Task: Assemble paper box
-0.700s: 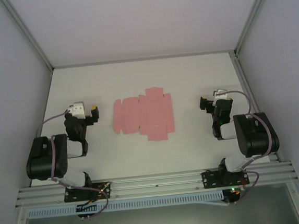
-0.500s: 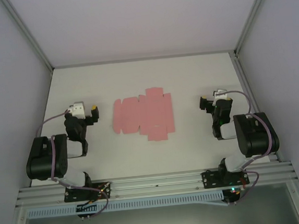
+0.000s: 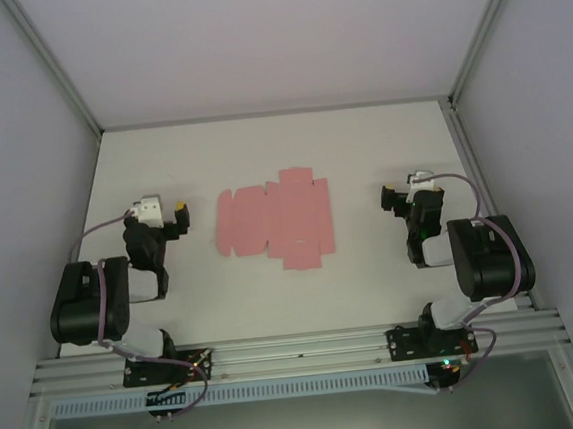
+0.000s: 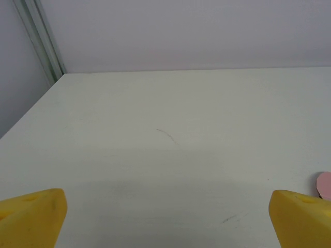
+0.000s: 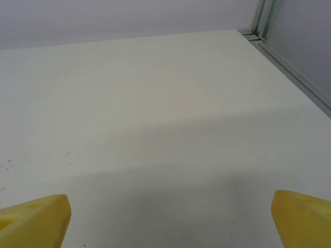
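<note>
Pink card, thin and matte, lies spread out as a flat die-cut sheet. The paper box (image 3: 275, 219) has no fold raised yet. It sits near the middle of the white table (image 3: 261, 146), about as far from the left edge as from the right. Its outline is stepped, with rounded tabs toward the left edge and squarer flaps jutting toward the far and near edges. I'd judge it light and floppy, and awkward to lift off so smooth a top.

The left gripper (image 3: 174, 220) hangs near the sheet's left side and the right gripper (image 3: 394, 200) stands farther off on its right. Both have their jaws spread wide with nothing between them. That flanking stance reads to me as a ready pose, so one arm can pin a panel while the other lifts a flap.

The yellow fingertips (image 4: 32, 214) are blunt wedges that look rubbery. A faint scuff mark (image 4: 168, 135) crosses the tabletop ahead of them.
</note>
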Action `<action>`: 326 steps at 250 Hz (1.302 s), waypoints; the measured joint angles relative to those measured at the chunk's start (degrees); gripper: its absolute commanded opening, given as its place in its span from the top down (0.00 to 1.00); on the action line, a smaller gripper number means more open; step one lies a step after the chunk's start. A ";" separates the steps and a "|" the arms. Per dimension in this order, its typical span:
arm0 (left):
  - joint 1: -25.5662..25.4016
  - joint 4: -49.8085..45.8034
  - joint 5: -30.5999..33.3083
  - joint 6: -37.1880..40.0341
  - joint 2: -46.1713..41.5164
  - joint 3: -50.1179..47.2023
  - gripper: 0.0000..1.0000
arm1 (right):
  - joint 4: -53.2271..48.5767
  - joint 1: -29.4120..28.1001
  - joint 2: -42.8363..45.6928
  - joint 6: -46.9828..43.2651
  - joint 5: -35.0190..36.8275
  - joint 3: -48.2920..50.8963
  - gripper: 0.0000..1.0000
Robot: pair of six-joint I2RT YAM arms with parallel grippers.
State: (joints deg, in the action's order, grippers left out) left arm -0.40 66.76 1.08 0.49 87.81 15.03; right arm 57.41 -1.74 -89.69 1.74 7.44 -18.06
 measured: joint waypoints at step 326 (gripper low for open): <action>-0.59 -35.58 0.28 -7.52 -21.31 12.20 0.00 | -35.50 -6.32 17.66 2.95 5.11 -17.75 0.00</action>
State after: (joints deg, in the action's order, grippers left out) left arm -0.99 31.18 1.37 -7.03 66.50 27.22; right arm 21.91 -8.05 -72.03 4.69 12.56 -35.81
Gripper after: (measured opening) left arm 0.995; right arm 0.998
